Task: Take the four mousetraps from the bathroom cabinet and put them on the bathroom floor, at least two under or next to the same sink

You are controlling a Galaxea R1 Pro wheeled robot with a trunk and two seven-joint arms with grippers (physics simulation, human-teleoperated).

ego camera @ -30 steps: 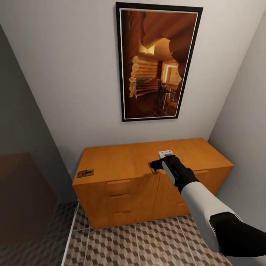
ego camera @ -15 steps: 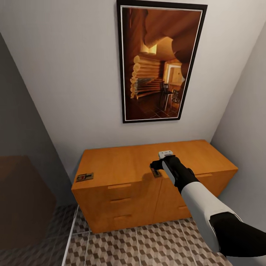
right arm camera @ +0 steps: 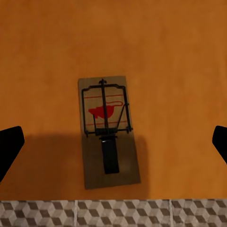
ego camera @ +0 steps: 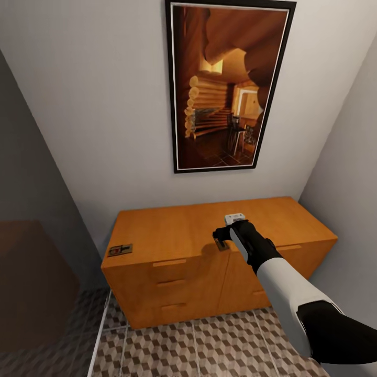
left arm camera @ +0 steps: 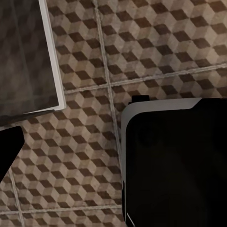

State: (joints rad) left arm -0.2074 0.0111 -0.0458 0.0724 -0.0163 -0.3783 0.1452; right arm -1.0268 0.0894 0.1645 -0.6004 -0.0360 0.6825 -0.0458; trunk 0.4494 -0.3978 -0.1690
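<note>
The orange-brown cabinet point(ego camera: 167, 230) stands against the back wall. One mousetrap point(ego camera: 120, 250) lies at the left front corner of its top. A second mousetrap point(ego camera: 222, 245) point(right arm camera: 108, 130) lies flat near the front edge at the middle. My right gripper point(ego camera: 220, 235) point(right arm camera: 113, 144) hovers over it, open, with its fingertips point(right arm camera: 9, 146) wide apart on either side and not touching it. In the left wrist view, one dark fingertip point(left arm camera: 7, 146) of my left gripper shows over the cube-patterned bathroom floor point(left arm camera: 94, 156), set wide. The other mousetraps and the sink are out of view.
A large framed picture point(ego camera: 228, 86) hangs above the cabinet. Grey walls close in on both sides. A dark translucent panel point(ego camera: 31, 293) with a white edge point(left arm camera: 52, 56) stands at the left. Patterned floor point(ego camera: 220, 345) lies before the cabinet. My black base point(left arm camera: 175, 165) shows beneath the left arm.
The whole head view shifted slightly, so the camera moved. The right gripper now sits a little nearer the cabinet's front edge, still open over the middle mousetrap. Both traps stay put.
</note>
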